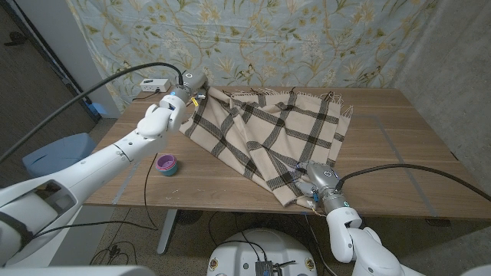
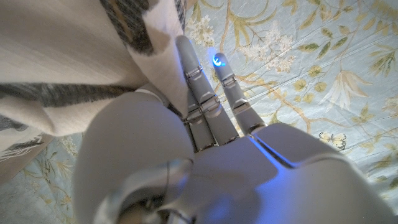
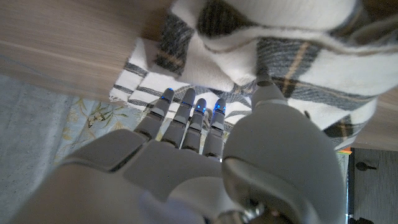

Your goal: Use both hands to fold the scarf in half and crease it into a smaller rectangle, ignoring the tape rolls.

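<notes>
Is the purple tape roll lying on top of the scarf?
No, the purple tape roll sits on bare table, apart from the scarf.

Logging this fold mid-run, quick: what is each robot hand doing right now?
Left robot hand: holding a far corner of the cream-and-black plaid woven scarf.
Right robot hand: opening at the scarf's near corner.
</notes>
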Robot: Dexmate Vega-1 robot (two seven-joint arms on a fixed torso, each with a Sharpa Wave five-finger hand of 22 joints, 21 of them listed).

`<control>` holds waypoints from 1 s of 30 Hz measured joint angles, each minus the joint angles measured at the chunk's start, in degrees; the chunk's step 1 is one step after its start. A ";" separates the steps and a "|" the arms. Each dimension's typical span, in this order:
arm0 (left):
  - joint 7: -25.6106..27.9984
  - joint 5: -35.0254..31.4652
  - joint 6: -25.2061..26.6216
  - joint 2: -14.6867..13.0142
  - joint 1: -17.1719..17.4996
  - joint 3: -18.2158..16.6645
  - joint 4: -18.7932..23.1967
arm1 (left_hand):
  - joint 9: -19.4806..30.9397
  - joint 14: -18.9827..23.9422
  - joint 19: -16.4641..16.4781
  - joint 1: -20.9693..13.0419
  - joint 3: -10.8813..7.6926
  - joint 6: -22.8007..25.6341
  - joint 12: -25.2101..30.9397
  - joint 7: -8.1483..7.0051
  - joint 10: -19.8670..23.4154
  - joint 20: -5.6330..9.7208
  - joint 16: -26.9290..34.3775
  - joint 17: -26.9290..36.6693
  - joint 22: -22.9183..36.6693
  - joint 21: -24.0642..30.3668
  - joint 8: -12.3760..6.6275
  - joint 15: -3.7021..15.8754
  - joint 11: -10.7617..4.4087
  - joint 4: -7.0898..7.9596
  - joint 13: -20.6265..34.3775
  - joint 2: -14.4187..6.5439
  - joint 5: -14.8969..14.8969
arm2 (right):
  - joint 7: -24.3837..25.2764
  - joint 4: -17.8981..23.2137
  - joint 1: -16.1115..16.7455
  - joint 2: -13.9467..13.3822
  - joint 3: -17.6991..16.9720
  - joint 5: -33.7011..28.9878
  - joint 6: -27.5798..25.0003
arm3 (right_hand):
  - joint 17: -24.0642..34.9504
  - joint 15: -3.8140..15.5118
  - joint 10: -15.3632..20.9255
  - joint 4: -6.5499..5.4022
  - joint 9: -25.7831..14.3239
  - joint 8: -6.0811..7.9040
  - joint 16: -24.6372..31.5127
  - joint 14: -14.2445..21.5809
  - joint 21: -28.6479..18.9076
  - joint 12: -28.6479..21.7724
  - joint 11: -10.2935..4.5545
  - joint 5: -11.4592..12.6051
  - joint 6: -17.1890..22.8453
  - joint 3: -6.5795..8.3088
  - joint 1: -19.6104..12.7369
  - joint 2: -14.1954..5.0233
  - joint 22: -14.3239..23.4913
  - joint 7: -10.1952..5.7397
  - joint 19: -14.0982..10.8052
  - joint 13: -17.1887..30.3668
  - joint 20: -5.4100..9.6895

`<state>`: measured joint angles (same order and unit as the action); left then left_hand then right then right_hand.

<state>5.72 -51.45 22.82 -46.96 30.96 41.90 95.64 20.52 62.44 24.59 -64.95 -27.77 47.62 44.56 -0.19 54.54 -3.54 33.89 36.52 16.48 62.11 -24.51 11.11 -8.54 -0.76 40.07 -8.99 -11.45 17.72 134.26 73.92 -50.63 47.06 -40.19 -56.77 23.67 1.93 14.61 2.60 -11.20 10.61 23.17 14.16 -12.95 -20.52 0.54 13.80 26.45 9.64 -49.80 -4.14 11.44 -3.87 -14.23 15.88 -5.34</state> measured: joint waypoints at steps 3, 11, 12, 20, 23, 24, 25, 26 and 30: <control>-0.23 0.31 -0.09 -0.17 0.43 -0.25 0.29 | 0.00 0.00 -0.04 0.00 -0.19 0.08 -0.06 -0.08 0.00 0.04 0.00 0.26 -0.20 0.44 -0.01 0.00 0.00 0.19 0.16 0.00 0.21 | 1.17 0.71 1.43 -0.04 -1.99 2.42 2.10 | -0.18 -2.18 -4.41 0.18 -0.14 0.42 -2.64 -5.96 0.85 2.82 0.70 0.41 -0.68 -0.53 1.04 0.30 0.09 -0.58 3.33 -0.80 -0.61; -0.45 1.10 -0.80 -0.32 1.08 -0.68 0.47 | 0.00 -0.17 -0.34 0.00 -0.21 0.08 0.04 -0.08 0.00 -0.26 -0.21 0.53 -0.27 0.89 -0.01 0.13 0.00 0.22 0.25 0.00 0.23 | 0.62 3.08 3.47 -1.61 -7.18 9.83 7.48 | -0.89 -5.23 -11.21 0.56 0.02 1.07 -7.22 -15.58 1.51 7.08 -0.41 0.84 1.38 -1.02 1.43 0.18 0.34 -5.27 9.60 -2.05 -1.82; -0.46 1.21 -0.92 -0.35 1.20 -0.86 0.48 | 0.00 -0.17 -0.34 0.00 -0.21 0.08 0.13 -0.08 0.00 -0.26 -0.21 0.53 -0.27 0.90 -0.01 0.13 0.00 0.21 0.34 0.00 0.23 | -0.60 3.17 3.31 -1.70 -7.30 11.68 8.43 | -1.04 -5.38 -11.86 0.79 0.02 1.07 -7.50 -16.22 1.51 7.43 -0.57 0.84 1.32 -1.25 1.62 -0.02 0.42 -5.31 10.04 -2.06 -1.68; 1.90 3.90 -2.43 -0.37 2.08 -2.24 0.18 | 0.00 -0.16 -1.02 0.02 -0.43 0.07 0.17 -0.07 0.00 -0.48 -0.43 0.91 -0.54 1.69 -0.01 0.13 0.02 0.00 0.52 -0.02 0.20 | -5.18 2.70 -0.60 -1.24 -5.35 14.14 8.84 | -1.09 -6.02 -16.75 -0.12 0.02 -0.90 -8.99 -19.21 1.02 9.31 0.64 0.83 -8.87 -2.54 4.64 -0.91 0.74 -1.86 12.64 -2.79 -2.07; 4.04 5.28 -2.82 -0.24 3.03 -3.74 0.13 | 0.00 -0.16 -1.38 0.24 -0.43 0.07 0.17 -0.07 0.00 -0.47 -0.44 1.29 -0.80 2.10 -0.01 0.12 0.02 0.00 0.72 -0.24 0.20 | -6.96 1.71 -3.15 -0.55 -3.37 13.88 8.16 | -1.09 -5.77 -17.54 -0.09 0.02 -0.91 -8.99 -19.46 0.58 9.31 0.97 0.83 -12.31 -2.60 4.66 -0.95 0.97 -0.56 12.72 -2.85 -2.14; 4.98 5.79 -2.92 -0.15 3.34 -4.23 0.12 | 0.00 -0.16 -1.38 0.24 -0.43 0.07 0.17 -0.07 0.00 -0.47 -0.44 1.32 -0.80 2.23 -0.01 0.12 0.02 0.00 0.86 -0.24 0.20 | -7.31 1.46 -3.66 -0.38 -2.88 13.68 8.02 | -1.09 -5.70 -17.75 -0.09 0.01 -0.91 -8.99 -19.52 0.57 9.31 1.03 0.83 -13.02 -2.60 4.95 -1.25 0.97 -0.32 12.72 -2.85 -2.14; 6.18 6.49 -3.01 -0.09 3.49 -4.48 0.11 | 0.00 -0.16 -1.38 0.24 -0.43 0.07 0.24 -0.07 0.00 -0.47 -0.43 1.32 -0.80 2.32 -0.01 0.12 0.03 0.00 0.90 -0.24 0.20 | -7.71 1.14 -4.40 -0.15 -2.33 13.44 7.90 | -1.09 -5.70 -17.83 0.01 0.01 -0.91 -8.99 -19.52 0.57 9.31 1.11 0.83 -13.28 -2.70 4.93 -1.23 0.97 -0.23 12.72 -2.85 -2.14; 6.94 6.94 -3.07 0.06 3.90 -5.10 0.10 | 0.00 -0.16 -1.38 0.25 -0.52 0.07 0.32 -0.07 0.00 -0.47 -0.43 1.41 -0.80 2.48 -0.01 0.12 0.03 -0.08 0.91 -0.24 0.20 | -7.76 0.99 -4.62 -0.09 -2.10 13.41 7.88 | -1.12 -5.69 -17.82 0.17 0.01 -0.57 -8.99 -19.51 0.23 9.26 1.12 0.83 -12.89 -2.86 4.93 -1.23 0.97 0.02 12.70 -2.85 -2.13; 12.46 10.13 -3.24 0.94 5.54 -7.85 0.05 | 0.00 -0.16 -1.38 0.24 -0.66 0.06 0.38 -0.06 0.00 -0.47 -0.43 1.60 -1.06 2.55 -0.01 0.12 0.04 -0.23 0.97 -0.24 -0.03 | -8.13 -0.41 -6.33 0.69 -0.57 12.61 8.05 | -1.87 -4.42 -12.09 3.38 -0.14 4.88 -7.95 -15.22 -2.34 7.29 0.84 1.65 2.14 -0.48 0.30 -3.38 0.89 0.53 8.77 -3.33 -0.58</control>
<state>18.18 -41.32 19.57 -46.01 36.50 34.05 95.69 20.52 62.29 23.20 -64.70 -28.43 47.69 44.94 -0.25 54.54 -4.00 33.46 38.12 15.42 64.66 -24.53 11.23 -8.50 -0.99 41.04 -9.23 -11.47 9.59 133.84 67.59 -49.94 46.49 -27.58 -48.72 21.79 -2.49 2.53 5.97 -11.34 15.49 15.22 -1.06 -15.29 -13.23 1.38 15.45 28.59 9.16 -49.50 -7.52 12.33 -3.34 -5.46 12.55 -5.92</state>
